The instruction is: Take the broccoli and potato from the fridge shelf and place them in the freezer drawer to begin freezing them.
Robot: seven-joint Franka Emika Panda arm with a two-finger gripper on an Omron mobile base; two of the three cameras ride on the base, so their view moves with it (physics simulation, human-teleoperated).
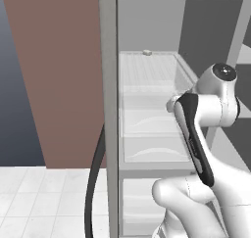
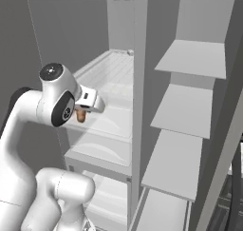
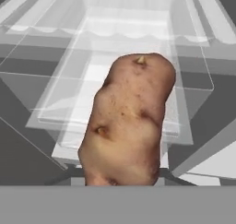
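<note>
Gripper clamped on the potato, held in front of the open fridge, above the clear bins and below the level of the ribbed fridge shelf. Potato seen hanging as a small brown lump under the hand in the right base view. Tiny whitish nub lay at the shelf's back edge.

a kitchen: open fridge with ribbed shelf.
</note>
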